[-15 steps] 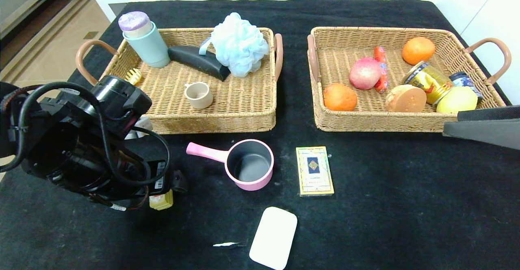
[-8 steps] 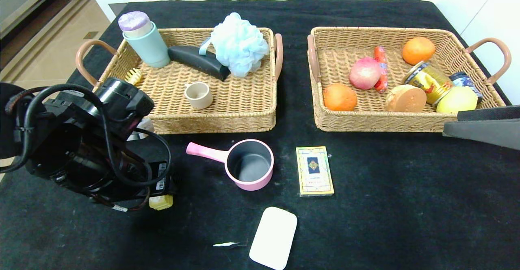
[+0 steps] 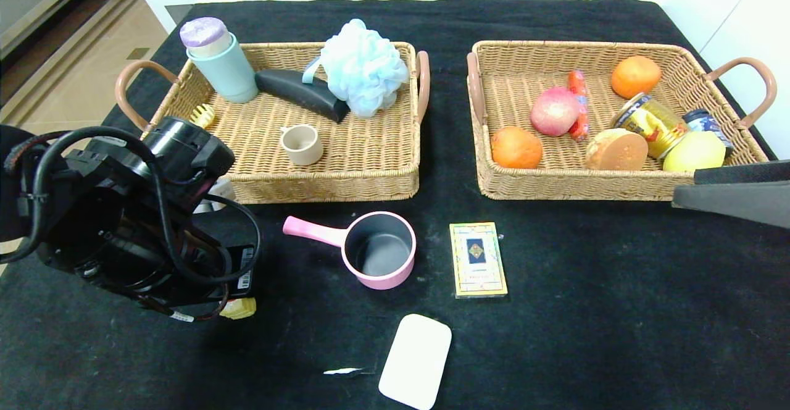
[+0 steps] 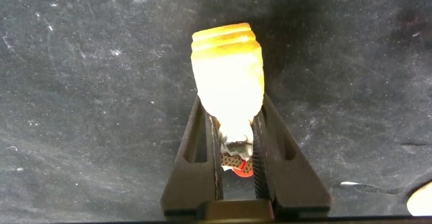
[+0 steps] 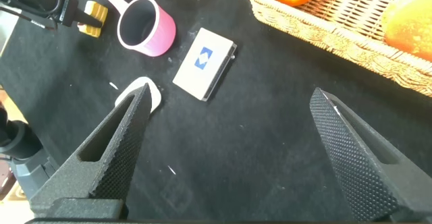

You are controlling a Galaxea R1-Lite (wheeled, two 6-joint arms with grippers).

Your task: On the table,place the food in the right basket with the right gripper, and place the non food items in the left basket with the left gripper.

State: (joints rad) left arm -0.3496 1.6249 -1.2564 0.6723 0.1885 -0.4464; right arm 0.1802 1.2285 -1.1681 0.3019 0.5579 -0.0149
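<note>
Black-draped table (image 3: 617, 311): left gripper (image 4: 236, 140) jaws clamping ridged yellow wrapped block (image 4: 227, 75).

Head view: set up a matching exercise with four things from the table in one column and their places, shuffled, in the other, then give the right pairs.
Things:
1. pink saucepan
2. peach
3. yellow wrapped block
4. blue bath pouf

Places:
A. in the left basket
B. between the jaws of the left gripper
C. on the table, near the card box
D. in the right basket

Pairs: 1-C, 2-D, 3-B, 4-A
</note>
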